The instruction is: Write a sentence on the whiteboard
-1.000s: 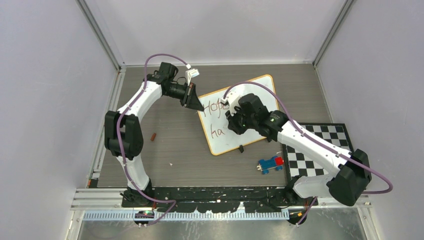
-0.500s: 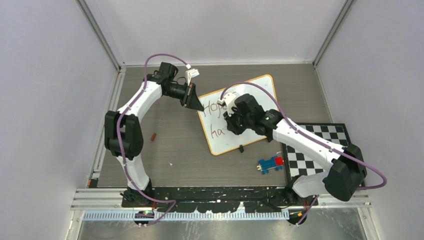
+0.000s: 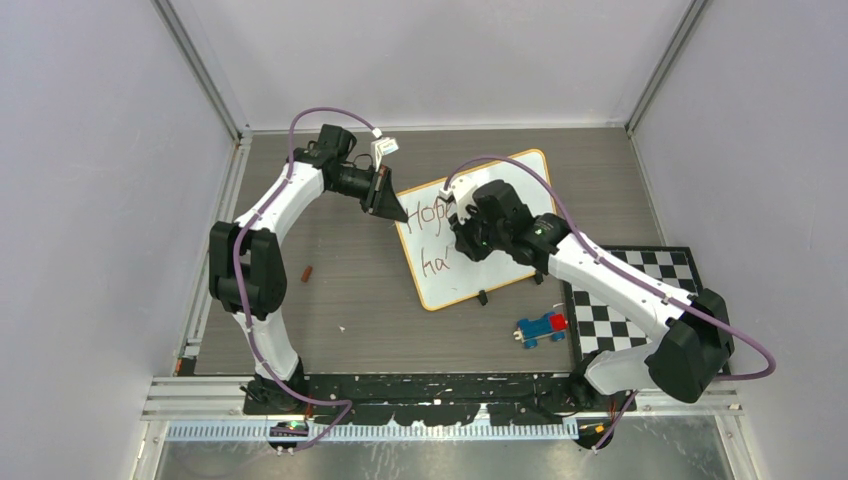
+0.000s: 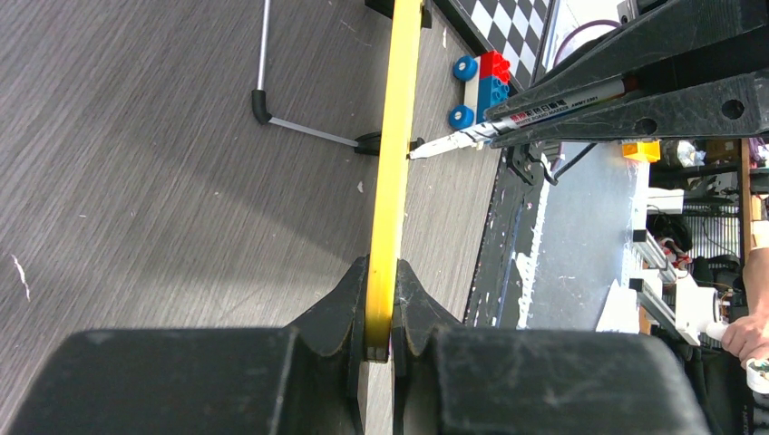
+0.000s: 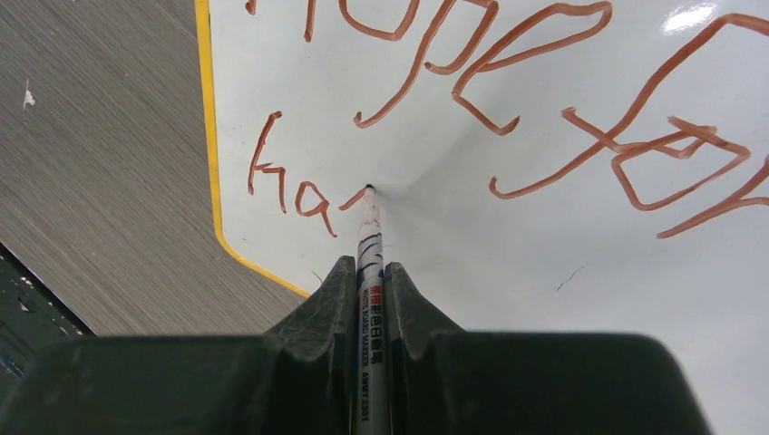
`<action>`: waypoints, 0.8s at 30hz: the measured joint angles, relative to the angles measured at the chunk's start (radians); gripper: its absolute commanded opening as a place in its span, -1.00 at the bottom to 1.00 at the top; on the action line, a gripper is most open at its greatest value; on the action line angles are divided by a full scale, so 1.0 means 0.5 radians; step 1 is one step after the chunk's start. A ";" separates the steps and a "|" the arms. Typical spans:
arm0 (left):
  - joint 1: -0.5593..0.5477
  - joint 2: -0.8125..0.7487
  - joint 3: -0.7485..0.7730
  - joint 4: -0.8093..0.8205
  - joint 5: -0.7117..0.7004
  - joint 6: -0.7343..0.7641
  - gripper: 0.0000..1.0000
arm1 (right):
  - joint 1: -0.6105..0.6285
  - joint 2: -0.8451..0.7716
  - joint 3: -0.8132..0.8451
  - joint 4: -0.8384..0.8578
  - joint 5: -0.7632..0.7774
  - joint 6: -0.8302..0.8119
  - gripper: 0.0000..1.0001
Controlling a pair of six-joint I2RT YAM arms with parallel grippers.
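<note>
Top external view: nearest the arm bases, a red-and-blue brick toy car point(image 3: 541, 327) sits on the tabletop point(image 3: 350, 300), just left of the checkered mat point(image 3: 598, 330). Neither is part of the job. Beyond them the whiteboard point(image 3: 455, 288) lies skewed in the middle of the tabletop.

The right gripper point(image 5: 367, 267) is clamped on a whiteboard marker point(image 5: 370, 237). Its tip touches the board just right of the "ha" that opens the near line of the sentence point(image 5: 497, 125); "Hope for" fills the far line. Since a second ago the right wrist has drifted a little toward the far side, and a short new stroke has appeared after "ha". I judge the first "p" of "happy" is under way, with most of the second line not yet written.

Farthest, the left gripper point(image 4: 381, 270) stays closed on the board's yellow rim at its far-left edge, steadying it.
</note>
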 measured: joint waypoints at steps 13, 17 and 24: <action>0.000 0.000 0.000 -0.002 0.000 0.002 -1.00 | 0.059 -0.022 -0.230 -0.033 -0.096 0.031 -0.99; 0.000 0.000 0.000 -0.002 0.001 0.002 -1.00 | 0.122 0.004 -0.262 -0.043 -0.101 0.031 -0.99; 0.000 0.000 0.000 -0.002 0.001 0.002 -1.00 | 0.146 0.050 -0.196 -0.082 -0.139 0.031 -0.99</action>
